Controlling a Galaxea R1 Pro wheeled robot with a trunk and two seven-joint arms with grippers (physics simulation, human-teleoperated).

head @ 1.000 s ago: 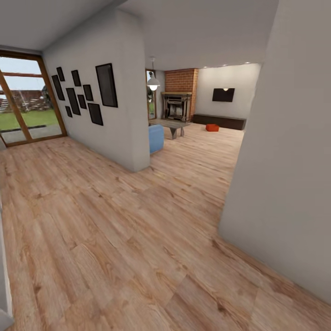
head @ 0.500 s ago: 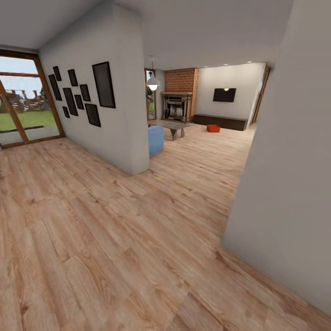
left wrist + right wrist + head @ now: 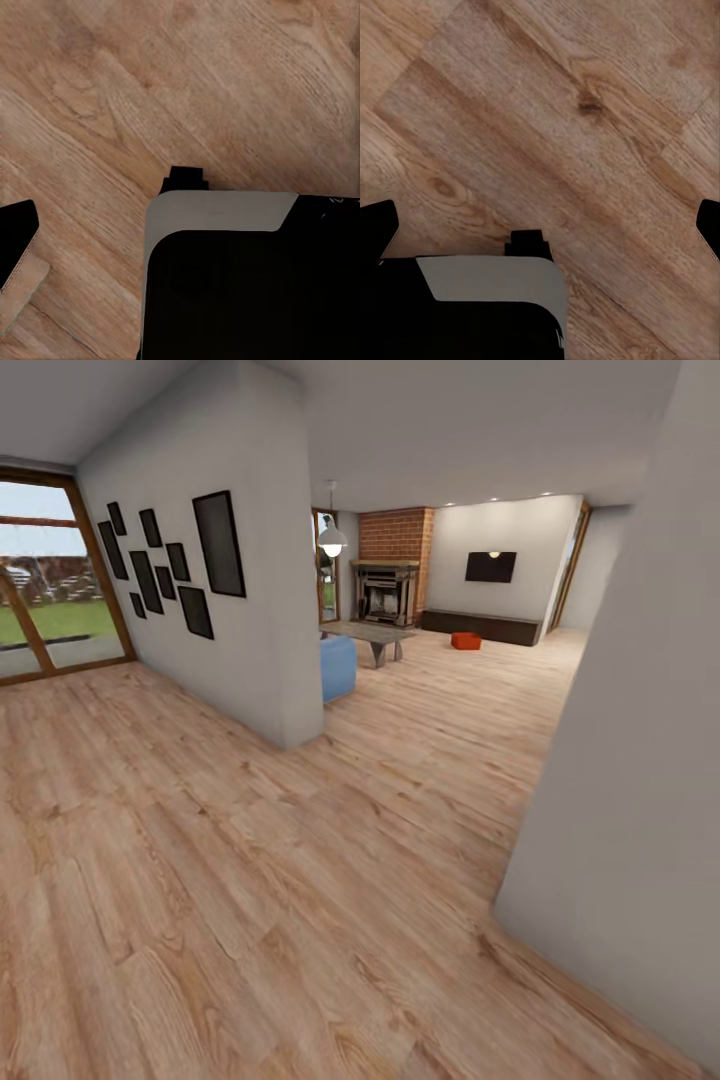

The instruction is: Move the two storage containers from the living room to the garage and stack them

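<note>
No readable text anywhere, dark wall frames (image 3: 170, 560) blank, TV (image 3: 490, 566) screen dark, no labels, brands or numbers legible

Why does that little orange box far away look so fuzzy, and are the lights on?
Head view: the storage container is tiny and distant, so its ribs blur away; the pendant lamp and ceiling spots glow. Wrist views: plank floor evenly lit, grain soft.

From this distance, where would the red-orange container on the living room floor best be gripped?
The storage container sits far off on the wood floor before the dark low cabinet. Too small to read details; likely a top rim, approached from above on the near, open side.
</note>
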